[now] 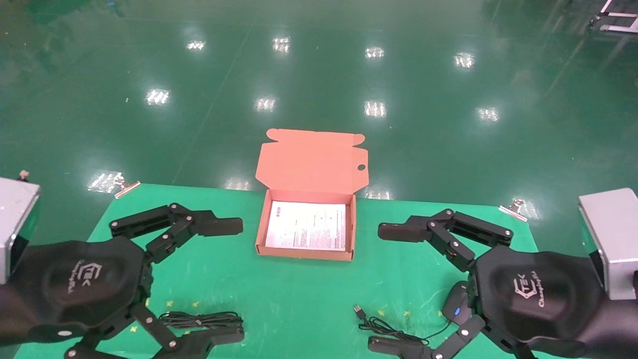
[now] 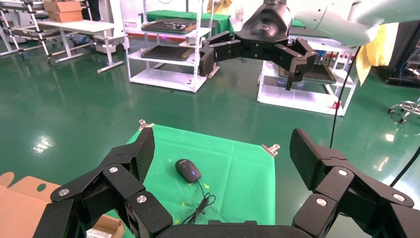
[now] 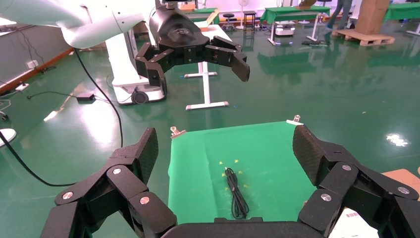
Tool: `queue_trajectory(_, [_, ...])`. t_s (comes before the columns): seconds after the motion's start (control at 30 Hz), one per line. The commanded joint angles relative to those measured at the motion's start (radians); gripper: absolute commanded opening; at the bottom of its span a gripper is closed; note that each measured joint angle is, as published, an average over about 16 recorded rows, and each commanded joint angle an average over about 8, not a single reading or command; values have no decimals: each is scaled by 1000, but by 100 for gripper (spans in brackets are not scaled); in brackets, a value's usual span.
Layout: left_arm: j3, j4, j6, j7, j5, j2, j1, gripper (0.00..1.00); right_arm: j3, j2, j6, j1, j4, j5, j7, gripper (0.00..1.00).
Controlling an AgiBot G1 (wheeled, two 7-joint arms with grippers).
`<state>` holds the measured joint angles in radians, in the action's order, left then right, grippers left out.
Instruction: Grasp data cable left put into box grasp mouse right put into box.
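Note:
The orange-brown box (image 1: 305, 253) stands open at the back middle of the green mat, its holed flap lid raised behind it. The black data cable (image 1: 199, 319) lies coiled at the front left, below my open left gripper (image 1: 237, 281), which hovers above it and holds nothing. In the right wrist view the data cable (image 3: 236, 196) lies lengthwise on the mat. The black mouse (image 1: 456, 304) with a blue spot sits at the front right, partly hidden under my open right gripper (image 1: 381, 288). Its thin cord with a USB plug (image 1: 358, 310) trails left. The left wrist view shows the mouse (image 2: 188, 170) whole.
A printed paper sheet (image 1: 308, 225) lies flat inside the box. Metal clips (image 1: 127, 188) (image 1: 513, 208) pin the mat's back corners. Grey metal blocks (image 1: 15, 219) (image 1: 610, 239) stand at each side edge. Green floor lies beyond the table.

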<state>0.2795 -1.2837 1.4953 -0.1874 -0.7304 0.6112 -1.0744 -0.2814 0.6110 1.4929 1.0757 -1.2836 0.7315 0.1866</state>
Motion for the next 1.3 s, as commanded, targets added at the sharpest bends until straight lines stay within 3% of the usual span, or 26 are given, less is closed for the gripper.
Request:
queue_trajectory(0.03, [0, 0, 0, 0, 0, 0, 0, 100, 0, 0, 0, 0, 0, 0, 0, 100])
queue_trajectory(0.93, [3, 3, -2, 5, -11, 1, -5, 100, -1, -1, 0, 3, -1, 8, -3, 100])
queue_trajectory(1.13, [32, 15, 7, 8, -87, 0, -41, 100, -26, -13, 4, 38, -12, 87, -9, 100])
queue_trajectory(1.3, [92, 23, 24, -13, -215, 11, -106, 100, -76, -23, 24, 121, -30, 233, -13, 100])
